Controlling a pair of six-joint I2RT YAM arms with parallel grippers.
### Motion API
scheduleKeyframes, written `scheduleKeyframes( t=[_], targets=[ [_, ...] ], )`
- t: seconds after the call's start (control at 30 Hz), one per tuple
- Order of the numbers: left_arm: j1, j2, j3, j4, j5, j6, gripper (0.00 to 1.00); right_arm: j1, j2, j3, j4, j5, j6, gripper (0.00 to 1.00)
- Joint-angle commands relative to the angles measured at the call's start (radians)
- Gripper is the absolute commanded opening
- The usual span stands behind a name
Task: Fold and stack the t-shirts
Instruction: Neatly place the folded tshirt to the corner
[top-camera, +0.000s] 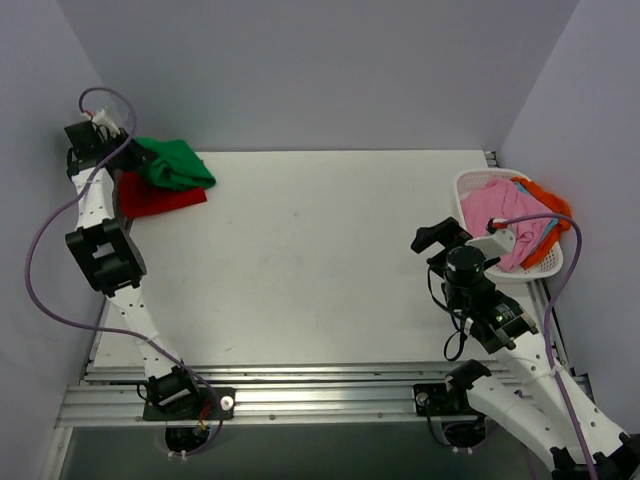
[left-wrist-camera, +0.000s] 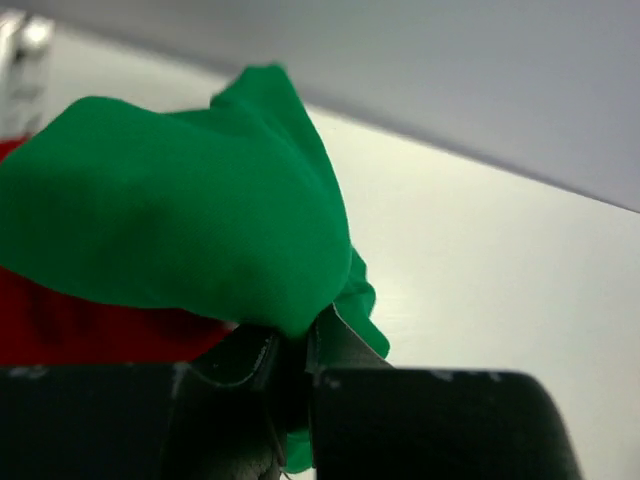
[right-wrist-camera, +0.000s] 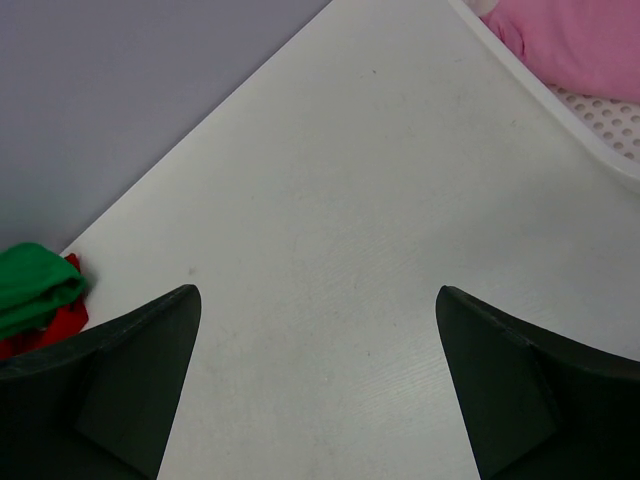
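10 o'clock: left gripper (left-wrist-camera: 295, 345) clamps bright green fabric tee (top-camera: 175, 165) over red fabric tee (top-camera: 160, 198); right gripper (right-wrist-camera: 318, 295) wide, empty, by white plastic lattice basket (top-camera: 470, 185).

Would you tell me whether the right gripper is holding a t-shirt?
No, the right gripper stands open above the table, with nothing in it.

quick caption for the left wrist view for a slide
Left tool shut on a fold of the bright green t-shirt, bunched over the red t-shirt on the white table.
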Motion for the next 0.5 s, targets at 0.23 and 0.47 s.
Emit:
scheduleKeyframes(
  t=[0.23,0.47],
  targets=[
    [0.22,-0.155,-0.304,0.037,-0.223,0.028,0.09,-0.006,-0.023,0.0,0.005,0.005,-0.02,1.0],
    [0.235,-0.235,-0.376,0.031,-0.358,0.016,0.59,-0.006,-0.021,-0.003,0.012,-0.012,-0.017,1.0]
  ],
)
